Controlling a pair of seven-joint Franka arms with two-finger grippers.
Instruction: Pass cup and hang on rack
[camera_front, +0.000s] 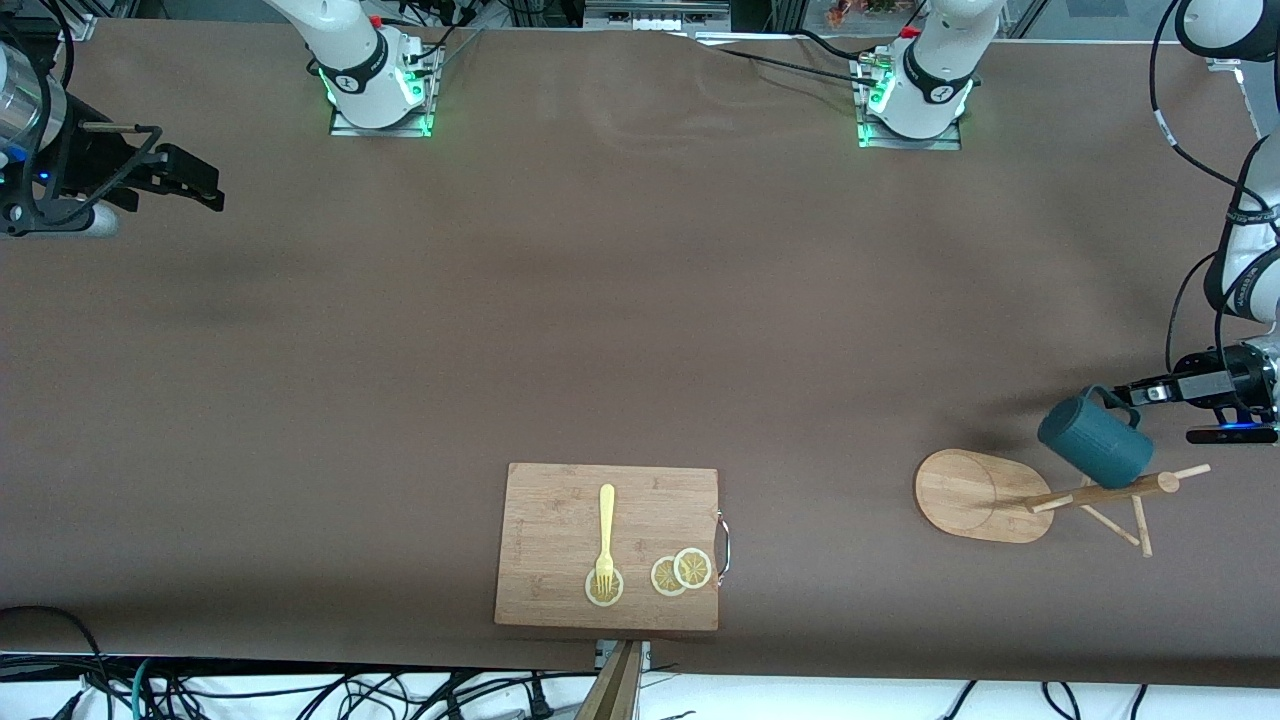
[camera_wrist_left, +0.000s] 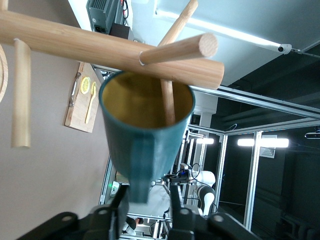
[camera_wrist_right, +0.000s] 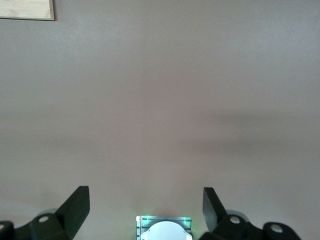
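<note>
Our left gripper (camera_wrist_left: 148, 197) hangs over the left arm's end of the table, just beside the rack, and in its wrist view the fingers (camera_wrist_left: 120, 202) flank the loop handle of the teal ribbed mug (camera_front: 1095, 438). They have begun to let go of the handle; the gap looks narrow, but no clear contact shows.

In the front view the mug is tipped, up against the upper pegs of the wooden mug tree (camera_front: 1000, 495). The wrist view looks into its tan interior, where one thin peg (camera_wrist_left: 168, 102) enters the mouth while the thicker pole crosses the rim. We cannot tell whether a peg passes through the handle.

We judge the handover done and the hanging step to be at its end. Next we would spread the fingers fully and draw the left gripper back along the handle's line, without dragging the mug or tipping the light rack.

Right gripper (camera_wrist_right: 146, 210) waits with fingers spread wide over bare table at the right arm's end. A bamboo cutting board (camera_front: 560, 600) with a fork (camera_front: 606, 535) and lemon slices (camera_front: 681, 572) lies nearest the front camera.
</note>
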